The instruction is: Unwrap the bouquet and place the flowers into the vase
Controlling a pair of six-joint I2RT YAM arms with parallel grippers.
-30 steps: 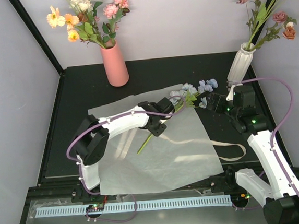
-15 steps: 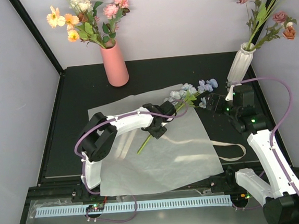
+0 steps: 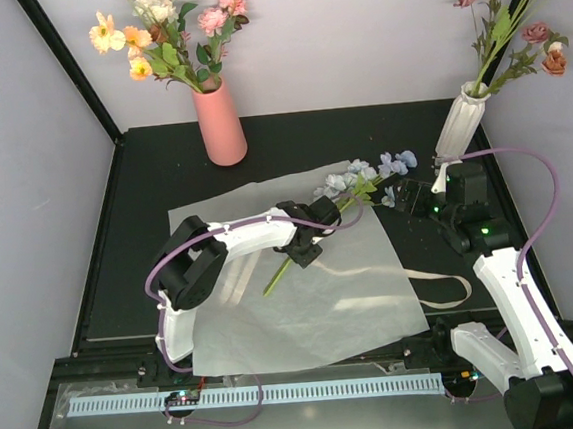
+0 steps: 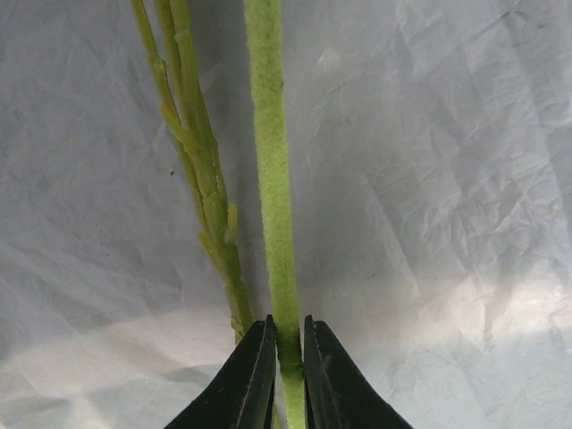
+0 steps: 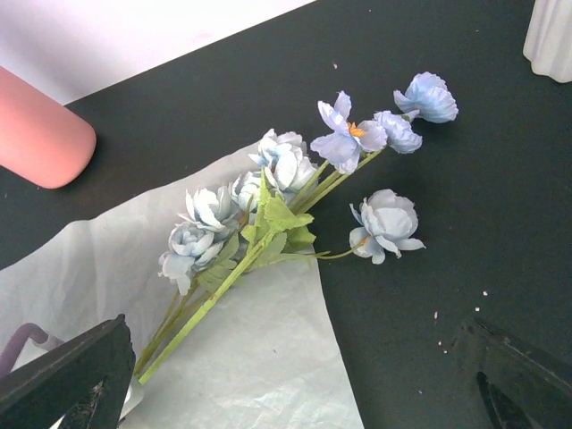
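**Left tool gripping the last blue flowers on the opened paper**

The left tool (image 4: 288, 357) stands narrow, its jaws pressed against both sides of the thick green stem (image 4: 268, 179) near its lower part. A thinner side stem lies free just to the left. The low grip probably leaves most of the stem and the heads clear, so that the cut end can be steered.

The blue flowers (image 3: 368, 175) lie flat. Their stem rests on the spread white paper (image 3: 305, 313), and their heads reach past its far right corner onto the dark worktop (image 3: 145, 207). The long axis runs diagonally, with the cut end pointing near-left and the blooms far-right, toward the white vase (image 3: 457, 124).

That vase stands upright at the far right and already holds several other flowers (image 3: 510, 14), so this spray appears to be the remaining one. The right tool (image 3: 421, 201) hangs wide open and empty just beside the blue heads, between them and the vase, likely placed to receive or guide them. The loose ribbon (image 3: 443, 286) lies at the paper's right edge.
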